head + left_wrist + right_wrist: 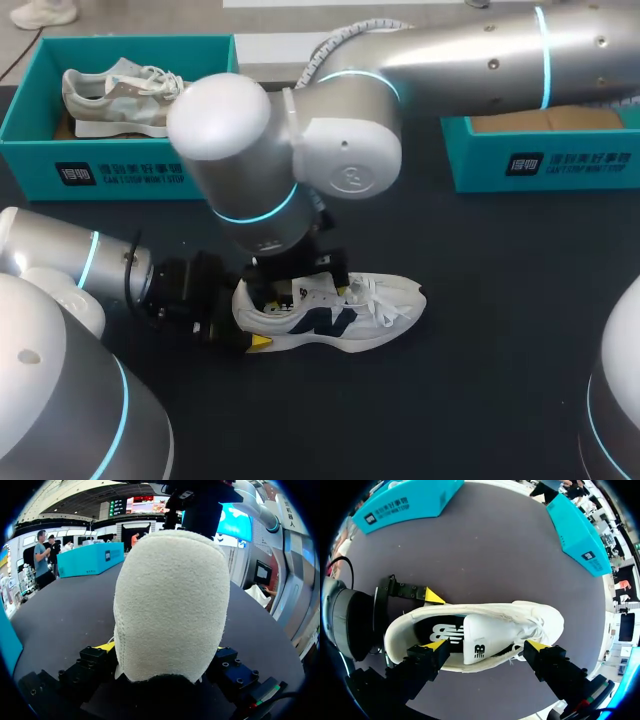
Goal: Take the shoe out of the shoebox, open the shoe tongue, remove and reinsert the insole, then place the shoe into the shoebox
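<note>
The white shoe [330, 312] is laid on its sole on the dark table [500, 380], well apart from the left box [120, 172] and the right box [560, 165], both teal. Its heel is clamped between the fingers of the left claw [245, 318]. The right claw [486, 645] is held above the shoe's opening, spread wide, with the tongue [485, 632] between its yellow tips. Logos are seen on the tongue, on the dark insole [442, 630] and on the shoe's side. Black print is carried on both box fronts. A grey shoe [115, 95] is kept in the left box.

Dark table [500, 350]: white shoe [340, 310], left shoebox [120, 168], right shoebox [560, 165].
</note>
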